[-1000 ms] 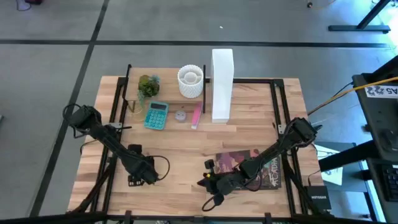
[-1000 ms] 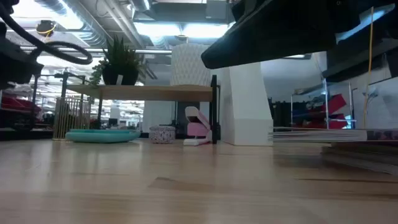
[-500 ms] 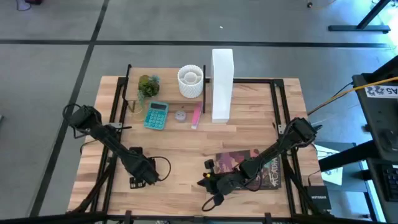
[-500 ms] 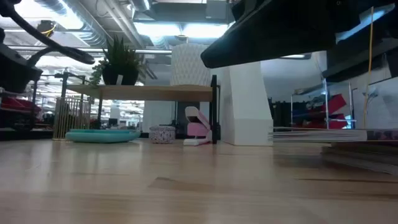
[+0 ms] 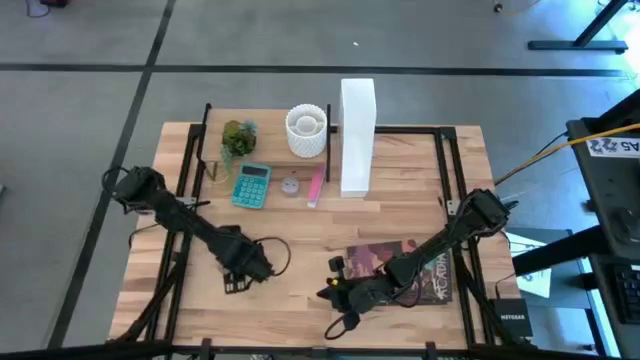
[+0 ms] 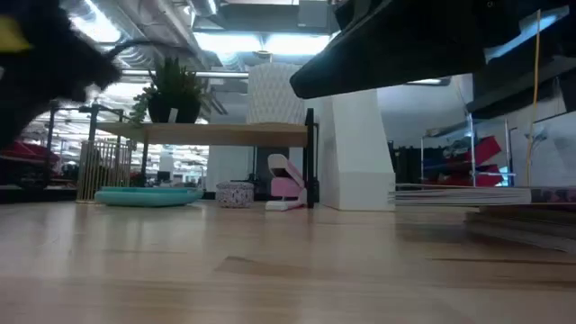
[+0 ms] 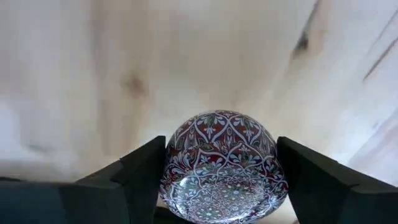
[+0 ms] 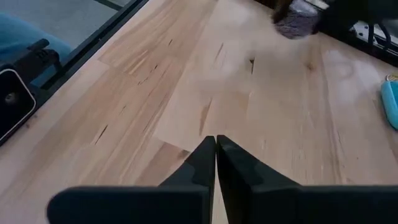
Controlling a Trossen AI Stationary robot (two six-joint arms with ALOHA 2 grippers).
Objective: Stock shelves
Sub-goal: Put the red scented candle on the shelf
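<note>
High view shows my left end effector [image 5: 243, 268] has shifted right along the near tabletop [image 5: 300, 235], clenched on a patterned dome paperweight [image 7: 219, 165]; I judge it is bound for the shelves [image 5: 270, 140] at far left. Right end effector [image 5: 335, 293] waits, pinched empty. White ribbed cup [image 5: 306, 130]: contents unclear.

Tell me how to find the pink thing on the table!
Look at the shelves at the table's far side, next to the tall white box. The pink stapler lies below the shelf board by the box-side post. Its neighbours are a teal calculator and a small round tin.
</note>
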